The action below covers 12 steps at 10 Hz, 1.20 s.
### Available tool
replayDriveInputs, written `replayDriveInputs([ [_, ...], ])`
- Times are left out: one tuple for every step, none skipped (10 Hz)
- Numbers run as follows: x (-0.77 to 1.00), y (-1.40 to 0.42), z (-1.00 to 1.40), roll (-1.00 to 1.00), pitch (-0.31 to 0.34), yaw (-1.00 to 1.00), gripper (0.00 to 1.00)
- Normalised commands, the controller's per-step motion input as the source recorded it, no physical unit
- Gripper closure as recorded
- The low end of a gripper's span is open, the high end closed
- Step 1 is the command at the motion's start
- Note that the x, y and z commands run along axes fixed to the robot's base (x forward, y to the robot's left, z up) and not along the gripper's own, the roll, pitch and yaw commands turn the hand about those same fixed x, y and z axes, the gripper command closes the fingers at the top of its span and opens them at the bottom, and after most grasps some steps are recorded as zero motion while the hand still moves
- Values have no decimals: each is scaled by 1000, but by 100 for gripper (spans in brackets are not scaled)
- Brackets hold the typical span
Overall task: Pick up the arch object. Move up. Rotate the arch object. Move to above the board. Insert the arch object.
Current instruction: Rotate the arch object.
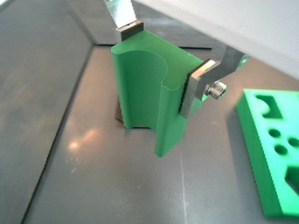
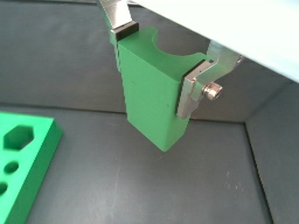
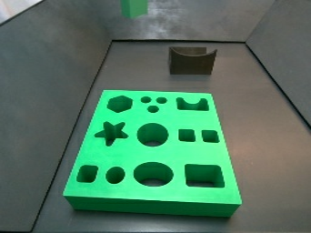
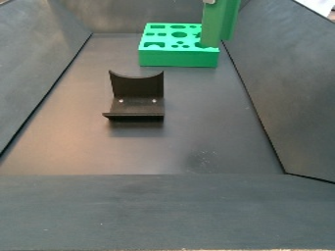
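Note:
My gripper (image 1: pixel 165 54) is shut on the arch object (image 1: pixel 152 96), a plain green slab-like block with a curved groove along one face. The silver fingers (image 1: pixel 200 80) clamp its two sides near the upper end, and the block hangs clear of the dark floor. It also shows in a wrist view (image 2: pixel 152 92). In a side view the block (image 4: pixel 218 20) hangs at the frame's upper edge beside the board (image 4: pixel 177 59). In a side view only its tip (image 3: pixel 135 7) shows, beyond the board (image 3: pixel 152 202). The board is a bright green slab with shaped cut-outs.
The dark fixture (image 3: pixel 191 59) stands on the floor beyond the board; it also shows in a side view (image 4: pixel 135 96). Sloping dark walls (image 4: pixel 53 69) enclose the floor on all sides. The board's corner shows in both wrist views (image 1: pixel 274 149) (image 2: pixel 24 166).

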Motion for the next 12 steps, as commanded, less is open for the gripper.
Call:
replayDriveInputs([
  [33,10,-4,-3,100,-1000,100],
  [33,11,-4,-3,105,-724,100],
  [34,11,-3,-3,104,-568,100],
  [35,11,0,-2,103,-330,100],
  [0,0,0,-1,42,-1000,100],
  [0,4,1,-1,46,-1000,100],
  [2,5,3,-2,49,-1000,100],
  [4,6,5,-2,58,-1000,100],
  [5,7,6,-2,63,-1000,100],
  [7,8,8,-2,80,-1000,100],
  [8,9,9,-3,97,-1000,100],
  [10,11,11,-3,96,-675,100],
])
